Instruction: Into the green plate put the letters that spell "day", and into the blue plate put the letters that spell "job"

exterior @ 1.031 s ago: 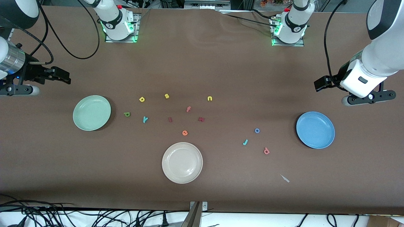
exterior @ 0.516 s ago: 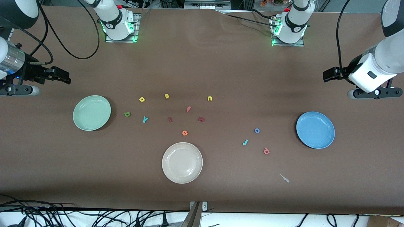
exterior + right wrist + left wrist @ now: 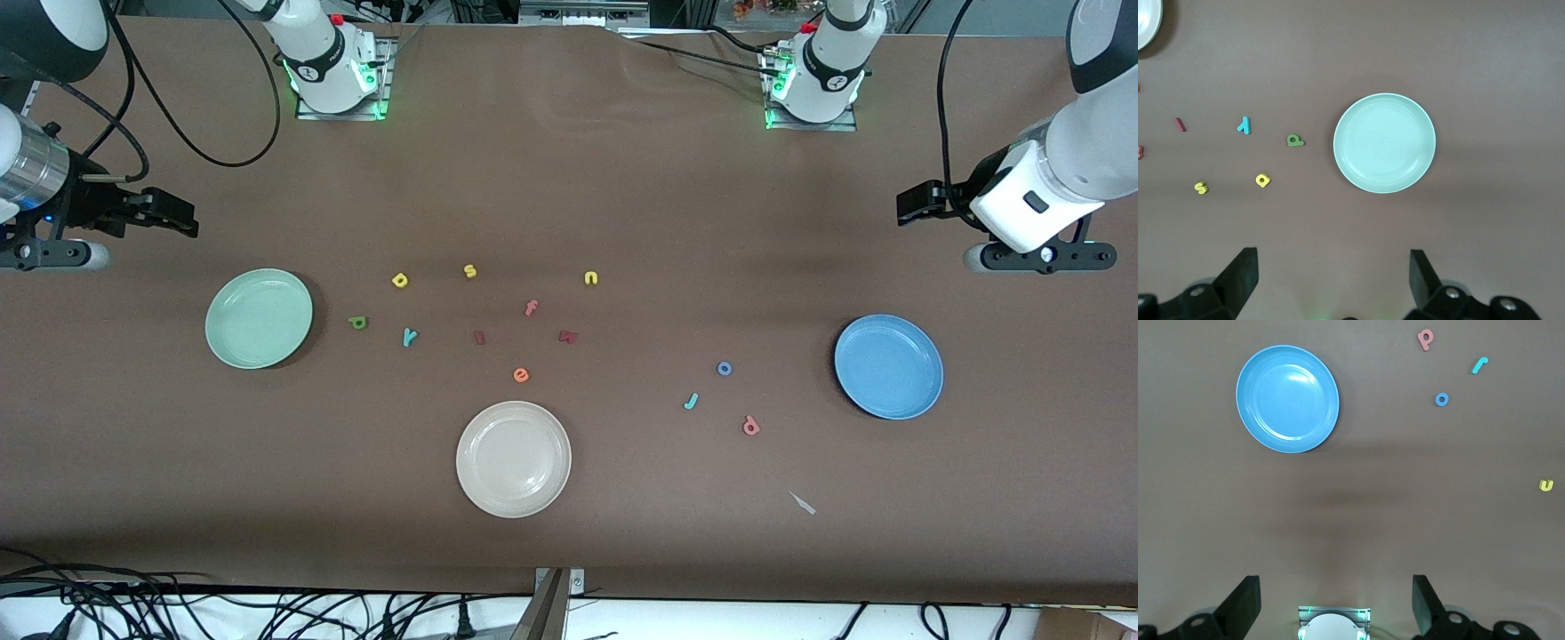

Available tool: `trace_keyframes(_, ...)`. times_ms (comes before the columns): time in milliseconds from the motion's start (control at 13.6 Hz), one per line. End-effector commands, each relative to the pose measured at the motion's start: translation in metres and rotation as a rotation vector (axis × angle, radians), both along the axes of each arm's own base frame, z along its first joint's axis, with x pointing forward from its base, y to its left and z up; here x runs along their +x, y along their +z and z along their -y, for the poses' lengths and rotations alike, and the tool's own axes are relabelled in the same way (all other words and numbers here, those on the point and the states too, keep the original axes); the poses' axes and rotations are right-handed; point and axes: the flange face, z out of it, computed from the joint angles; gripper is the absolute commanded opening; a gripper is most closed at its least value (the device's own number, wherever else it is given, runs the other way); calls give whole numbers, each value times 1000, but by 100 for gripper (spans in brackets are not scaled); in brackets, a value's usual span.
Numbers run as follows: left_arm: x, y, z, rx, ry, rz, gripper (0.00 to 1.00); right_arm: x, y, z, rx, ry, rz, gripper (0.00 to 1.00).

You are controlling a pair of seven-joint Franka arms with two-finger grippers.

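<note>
Three plates sit on the brown surface, none holding anything: the green plate toward the right arm's end, the blue plate toward the left arm's end, and a cream-white plate between them, nearest the front camera. All the foam letters lie loose on the surface. The dark olive-green d lies just beside the green plate, with the teal y near it and the yellow a a little farther from the camera than both. The blue o, the teal j and the salmon-pink b form a small group between the cream-white plate and the blue plate, well apart from the blue plate's rim. Other letters are scattered in the middle: a yellow s, a yellow n, a pink f, an orange e and two dark red pieces whose shapes I cannot read. The left claw hangs in the air over bare surface by the blue plate, fingers spread wide and holding nothing. The right claw hangs over bare surface by the green plate, also spread wide and holding nothing.
</note>
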Motion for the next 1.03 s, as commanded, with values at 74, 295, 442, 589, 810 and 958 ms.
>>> trace_keyframes(74,-3,8,0,-11,-17,4,100,-1,3,4,3,3,-9,100)
trace_keyframes(295,-4,8,3,-8,-22,3,100,-1,3,4,3,5,-10,100)
trace_keyframes(442,-3,8,0,-7,-17,3,100,-1,3,4,3,3,-10,100)
trace_keyframes(589,-3,8,1,-6,-19,3,100,-1,2,4,3,3,-12,100)
trace_keyframes(810,2,12,2,-11,-20,56,100,-1,2,4,3,3,-12,100)
trace_keyframes(958,3,14,3,-13,-23,69,100,-1,2,4,2,2,-12,100)
